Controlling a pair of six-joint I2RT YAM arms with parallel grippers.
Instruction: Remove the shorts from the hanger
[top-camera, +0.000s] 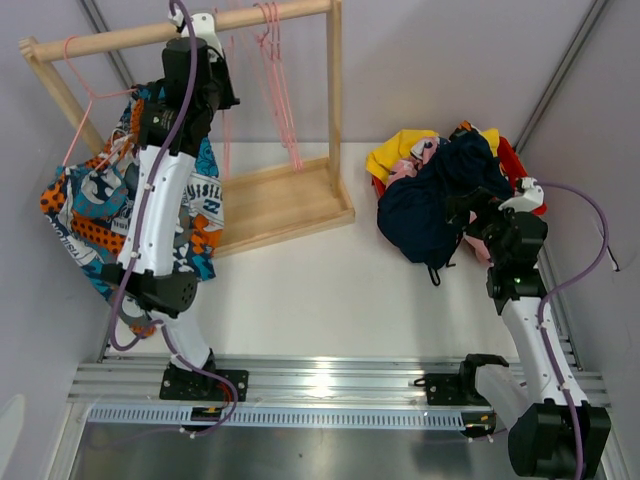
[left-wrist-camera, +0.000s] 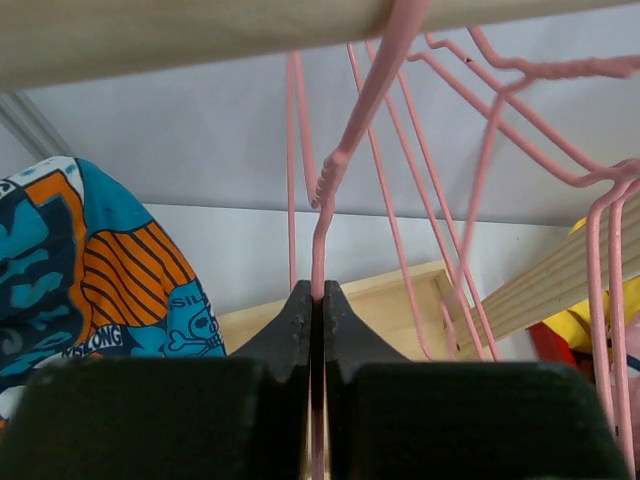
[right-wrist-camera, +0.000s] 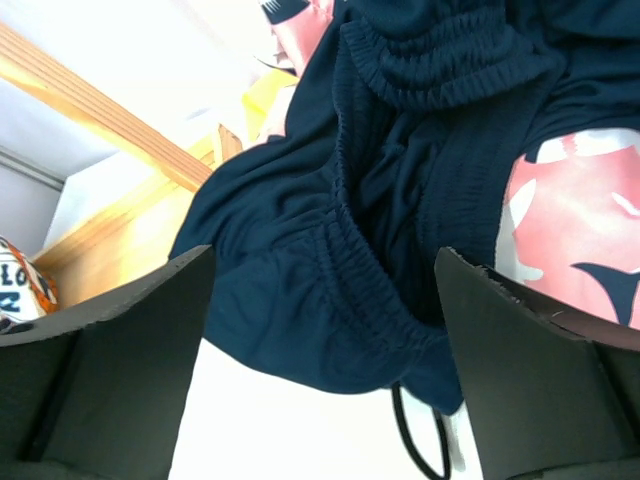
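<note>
Blue-orange-white patterned shorts (top-camera: 115, 205) hang from a pink hanger (top-camera: 82, 95) at the left end of the wooden rod (top-camera: 120, 38). They also show at the left in the left wrist view (left-wrist-camera: 90, 280). My left gripper (top-camera: 222, 75) is raised under the rod and shut on the thin neck of another pink hanger (left-wrist-camera: 345, 150), whose lower part is hidden behind the fingers (left-wrist-camera: 285, 330). Navy shorts (top-camera: 430, 200) top a pile on the right. My right gripper (top-camera: 465, 213) stands open at their gathered waistband (right-wrist-camera: 330, 280), with nothing pinched.
Several empty pink hangers (top-camera: 275, 80) hang from the rod beside the held one. The rack's wooden base (top-camera: 285, 205) lies on the white table. The pile also holds yellow shorts (top-camera: 398, 152) and pink patterned shorts (right-wrist-camera: 570, 215). A black drawstring loop (right-wrist-camera: 415, 440) lies under the navy shorts.
</note>
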